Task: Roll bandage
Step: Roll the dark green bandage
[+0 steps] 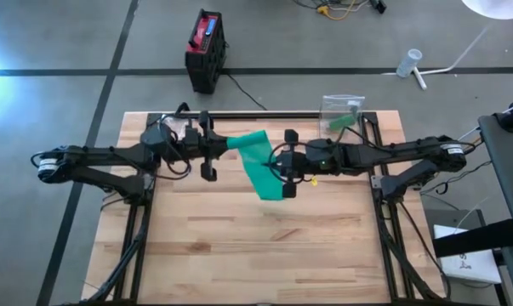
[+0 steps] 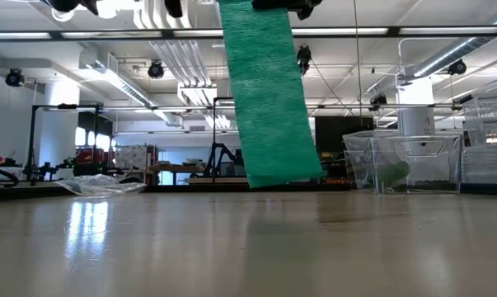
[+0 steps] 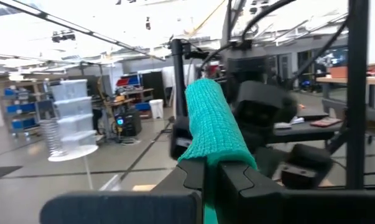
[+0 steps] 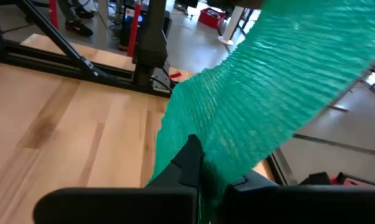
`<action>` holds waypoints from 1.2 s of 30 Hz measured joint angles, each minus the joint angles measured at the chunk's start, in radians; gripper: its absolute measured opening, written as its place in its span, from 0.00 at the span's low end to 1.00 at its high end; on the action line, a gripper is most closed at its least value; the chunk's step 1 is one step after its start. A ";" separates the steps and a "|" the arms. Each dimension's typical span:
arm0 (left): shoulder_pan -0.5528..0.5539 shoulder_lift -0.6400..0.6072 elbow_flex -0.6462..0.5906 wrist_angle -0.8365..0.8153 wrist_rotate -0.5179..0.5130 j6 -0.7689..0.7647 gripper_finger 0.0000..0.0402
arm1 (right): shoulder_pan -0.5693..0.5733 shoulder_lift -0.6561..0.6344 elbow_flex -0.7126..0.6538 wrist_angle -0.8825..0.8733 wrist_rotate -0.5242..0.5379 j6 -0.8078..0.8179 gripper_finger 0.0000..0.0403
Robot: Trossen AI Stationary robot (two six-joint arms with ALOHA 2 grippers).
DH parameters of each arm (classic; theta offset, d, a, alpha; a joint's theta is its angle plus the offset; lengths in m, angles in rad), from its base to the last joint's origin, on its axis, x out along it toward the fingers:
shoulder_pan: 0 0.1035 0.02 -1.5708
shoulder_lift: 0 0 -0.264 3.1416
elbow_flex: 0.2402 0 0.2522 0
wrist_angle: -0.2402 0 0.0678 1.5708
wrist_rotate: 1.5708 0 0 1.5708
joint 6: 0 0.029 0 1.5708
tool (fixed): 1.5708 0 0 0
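A green bandage (image 1: 258, 160) stretches as a wide strip between my two grippers, high above the wooden table (image 1: 239, 246). My left gripper (image 1: 215, 146) is shut on one end of its rolled-up part. My right gripper (image 1: 279, 163) is shut on the strip farther along. Below them a long free length (image 2: 269, 99) hangs down at a slight slant. Its lower end (image 2: 285, 175) stays clear of the table top. My left gripper pinches one end of the bandage's rolled-up part (image 3: 211, 163) between its two fingers, reaching in about level from the table's left side. The strip runs away from the fingers toward the right arm, lifted clear of the table. My right gripper pinches the bandage's edge (image 4: 203, 163) between its two fingers, coming from the table's right side and slanting a little downward. One layer or several, I cannot tell. The strip spreads wide past the fingers, and its free part hangs clear of the table.
A clear plastic box (image 1: 344, 111) with something green inside stands at the table's far right corner. Crumpled clear plastic (image 2: 100, 186) lies at the far left. A red and black case (image 1: 207, 49) sits on the floor beyond the table. The table's near half (image 1: 256, 255) is bare wood.
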 joint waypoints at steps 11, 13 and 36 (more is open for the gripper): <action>0.039 0.015 0.000 -0.063 -0.003 0.036 0.00 | 0.028 0.000 0.052 0.001 -0.058 -0.005 0.01; 0.039 0.015 0.000 -0.073 -0.021 0.045 0.00 | 0.028 0.000 0.062 0.000 -0.092 -0.003 0.01; 0.039 0.131 0.000 -0.034 -0.126 0.125 0.00 | 0.025 0.000 0.129 0.058 -0.126 0.029 0.01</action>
